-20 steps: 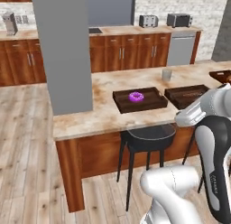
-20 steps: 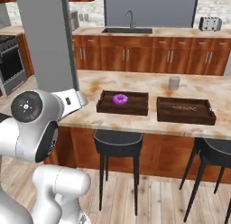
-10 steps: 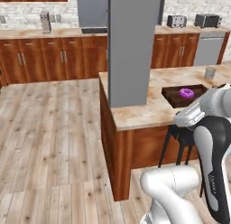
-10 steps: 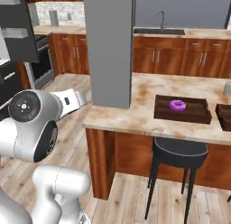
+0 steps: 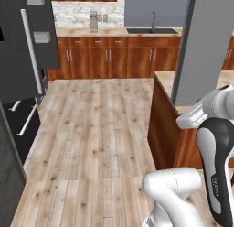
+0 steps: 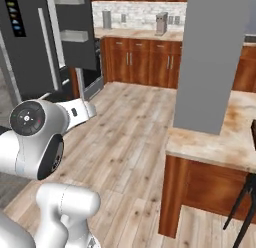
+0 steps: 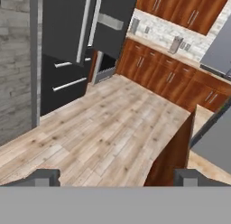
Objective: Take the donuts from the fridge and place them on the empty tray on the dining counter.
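Note:
The fridge (image 5: 23,47) stands tall and dark at the left, with a long white handle (image 5: 32,52). From the right base view the fridge (image 6: 30,47) shows its strip of coloured icons, and a door (image 6: 75,32) with grey bins hangs open. It appears again as the fridge (image 7: 67,29) in the hand view. The dining counter (image 6: 220,137) ends at the right, also seen as the beige counter top (image 5: 167,79). My gripper (image 7: 117,178) is open with nothing between its fingers, high above the wooden floor. The donuts and the tray are out of view.
A wide grey pillar (image 6: 210,57) rises from the dining counter's end. A wooden-cabinet counter with sink and tap (image 5: 151,31) runs along the back wall. Open plank floor (image 5: 100,121) lies between me and the fridge. A black stool (image 6: 245,202) stands at the right edge.
The whole picture has swung left, so the camera has moved. The counter with the trays and the purple donut has slid out to the right and the fridge has come into view. The gripper stays open.

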